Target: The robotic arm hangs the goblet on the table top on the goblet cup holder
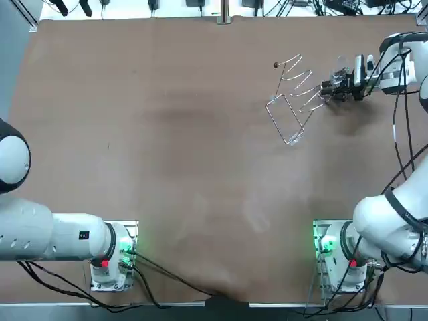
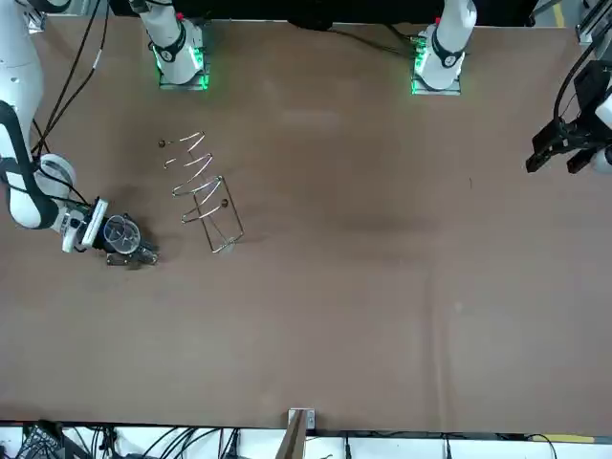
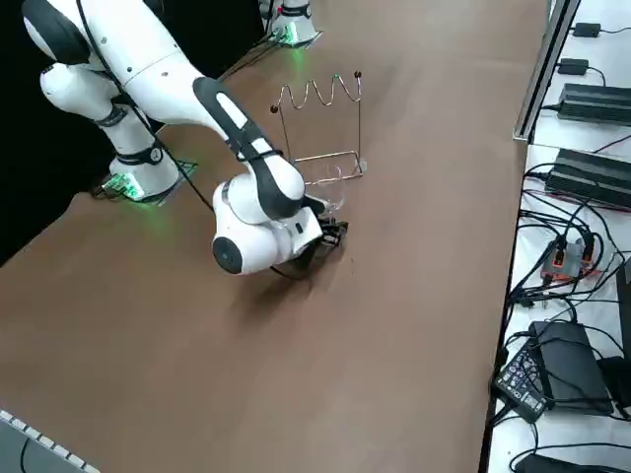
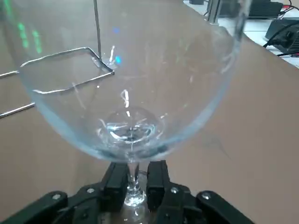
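Observation:
The clear glass goblet fills the right wrist view, its thin stem pinched between my right gripper's two black fingers. The gripper is shut on that stem. From overhead the right gripper sits low over the table at the far right, with the goblet at its tip. The wire goblet holder stands just to the left of it, a short gap away, with nothing on its hooks. In the front view the goblet's bowl shows as a circle beside the holder.
The brown table stretches wide to the left of the holder. The right arm's cables hang near the table's right edge. Power bricks and cables lie on a white bench beyond the table edge.

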